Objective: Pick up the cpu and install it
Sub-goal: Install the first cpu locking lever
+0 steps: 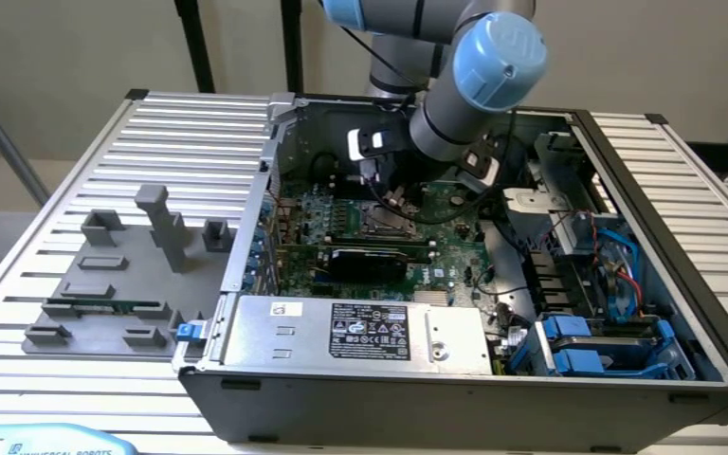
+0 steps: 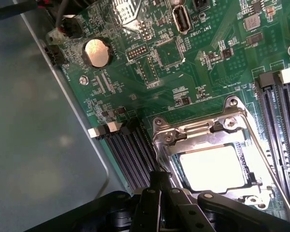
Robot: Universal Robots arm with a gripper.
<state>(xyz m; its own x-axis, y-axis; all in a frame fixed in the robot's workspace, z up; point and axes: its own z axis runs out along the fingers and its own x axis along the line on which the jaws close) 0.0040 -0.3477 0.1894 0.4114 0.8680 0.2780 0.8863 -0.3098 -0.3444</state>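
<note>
Hovering low over socket (image 2: 208, 159), hand (image 2: 160, 186) shut; cpu (image 2: 213, 166) seated.

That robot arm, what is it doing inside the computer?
It is hovering over a cpu in the computer's green motherboard. The arm reaches down into the open computer case, and its gripper is shut, sitting right at the edge of the metal socket frame. The shiny square cpu already lies inside that frame, so the gripper is not carrying it. Beside the case, a grey tray of plastic blocks rests on the table.
</note>
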